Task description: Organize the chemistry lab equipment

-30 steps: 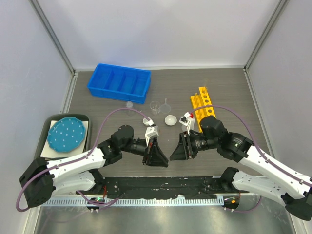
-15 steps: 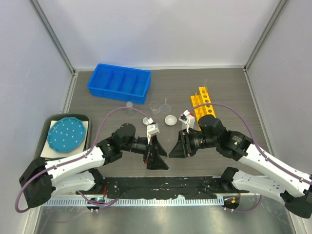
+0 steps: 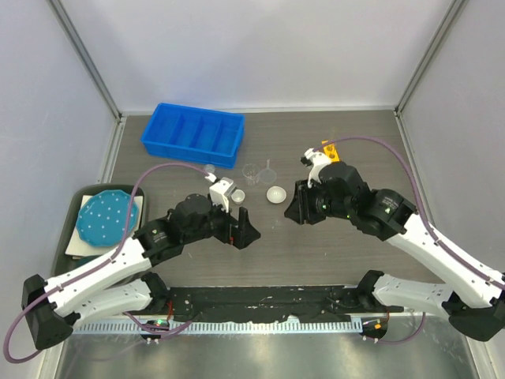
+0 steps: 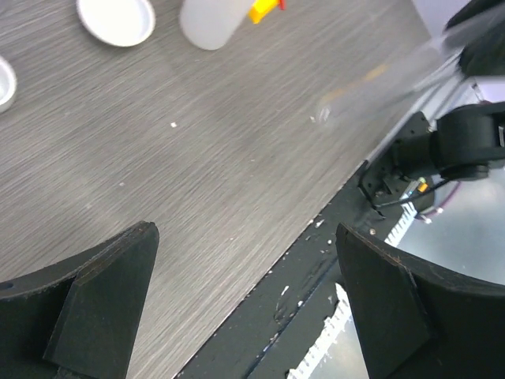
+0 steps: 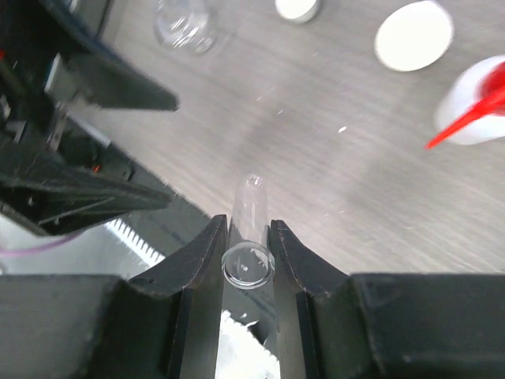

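R gripper is clamped on a thin clear tube. Its long axis runs in line w/ the fingers, rounded closed end out ahead and down toward the table, open mouth back at my wrist cam. The tube hangs clear of the wood, w/ the white dish and red-capped squeeze bottle lying off to one side. L gripper is spread wide, nothing in it (the tube is just a blur in that cam). Vs 1 s ago: both grippers sat nearly nose-to-nose by the front edge. Now they've pulled apart, R toward the yellow rack, L back to its own side.
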Motion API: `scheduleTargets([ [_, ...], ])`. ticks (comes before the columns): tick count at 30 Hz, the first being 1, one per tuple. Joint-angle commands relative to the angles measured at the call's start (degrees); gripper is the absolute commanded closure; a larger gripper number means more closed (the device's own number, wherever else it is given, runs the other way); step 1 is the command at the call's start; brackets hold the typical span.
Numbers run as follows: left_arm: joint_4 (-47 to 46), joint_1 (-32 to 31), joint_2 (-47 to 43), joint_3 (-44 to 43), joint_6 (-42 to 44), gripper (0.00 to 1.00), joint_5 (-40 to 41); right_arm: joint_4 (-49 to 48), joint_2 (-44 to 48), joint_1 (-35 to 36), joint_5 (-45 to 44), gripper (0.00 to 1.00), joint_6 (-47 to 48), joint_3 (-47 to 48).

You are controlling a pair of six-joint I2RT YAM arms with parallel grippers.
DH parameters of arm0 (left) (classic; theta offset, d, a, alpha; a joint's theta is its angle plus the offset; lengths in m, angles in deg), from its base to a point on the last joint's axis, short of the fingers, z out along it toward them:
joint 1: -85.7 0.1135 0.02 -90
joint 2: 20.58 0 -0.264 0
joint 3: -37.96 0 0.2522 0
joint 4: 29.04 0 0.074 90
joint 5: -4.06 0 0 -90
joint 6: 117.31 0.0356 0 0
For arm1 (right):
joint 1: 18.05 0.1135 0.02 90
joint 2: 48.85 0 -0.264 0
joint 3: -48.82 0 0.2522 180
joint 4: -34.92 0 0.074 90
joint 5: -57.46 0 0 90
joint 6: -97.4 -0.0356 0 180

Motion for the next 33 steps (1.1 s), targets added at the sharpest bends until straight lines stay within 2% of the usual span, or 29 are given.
scheduleTargets([
  [1,5.68,0.23,-2.28,-1.36,-2.24,0.00,7.78,4.30,-2.68,-3.84,-10.71,0.80,3.71,7.07],
  [4,5.59,0.15,-3.16,0.22,-3.21,0.00,7.60,5.53,-5.49,-10.24,-10.19,0.81,5.46,9.71],
  [9,6.47,0.15,-4.31,2.25,-5.49,0.00,11.73,7.55,-10.41,-20.81,-10.63,0.82,8.19,13.58],
  [18,11.12,0.15,-3.69,2.25,-6.55,0.00,16.65,7.91,-20.78,-31.80,-15.81,0.83,9.60,20.70],
  [26,11.39,0.15,-4.83,3.74,-6.81,0.00,16.75,7.38,-32.99,-33.30,-19.50,0.84,9.69,28.00],
  [33,10.86,-0.03,-4.75,4.27,-6.73,0.00,15.86,7.20,-39.16,-34.01,-22.66,0.85,10.21,32.04],
])
